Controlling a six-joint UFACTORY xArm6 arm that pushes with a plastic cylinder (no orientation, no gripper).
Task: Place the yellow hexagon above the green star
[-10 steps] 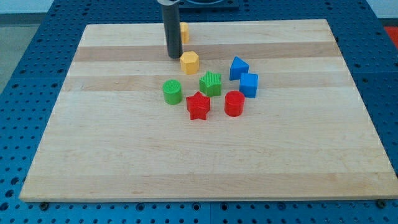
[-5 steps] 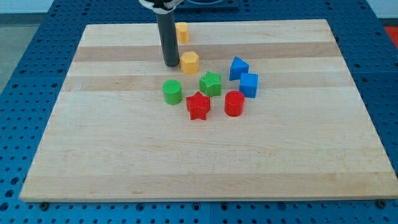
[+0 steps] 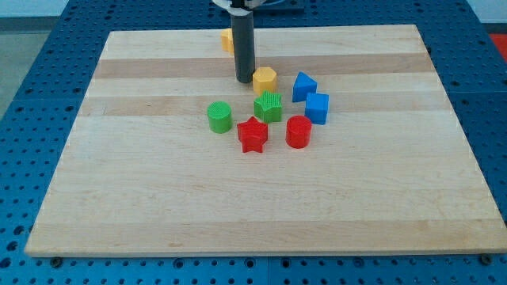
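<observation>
Camera view: one frame, wooden board (image 3: 158, 198) lying on a blue pegboard table (image 3: 32, 79).
Rod: standing upright, dark, coming in from the view's top; no jaws on it, so nothing is spreading or pinching.
My tip (image 3: 244, 81): resting on the board, touching or just beside the left side of the yellow hexagon (image 3: 264, 79).
Yellow hexagon: sitting directly above the green star (image 3: 268, 106), close to it, no gap showing between them.
Other yellow block (image 3: 226, 39): peeking out behind the rod near the board's top edge, shape unclear.
Green cylinder (image 3: 219, 116): sitting left of the green star.
Red star (image 3: 253, 134): lying below the green star.
Red cylinder (image 3: 298, 131): standing right of the red star.
Blue blocks: two, one (image 3: 303, 86) above the other (image 3: 317, 108), right of the hexagon and green star.
</observation>
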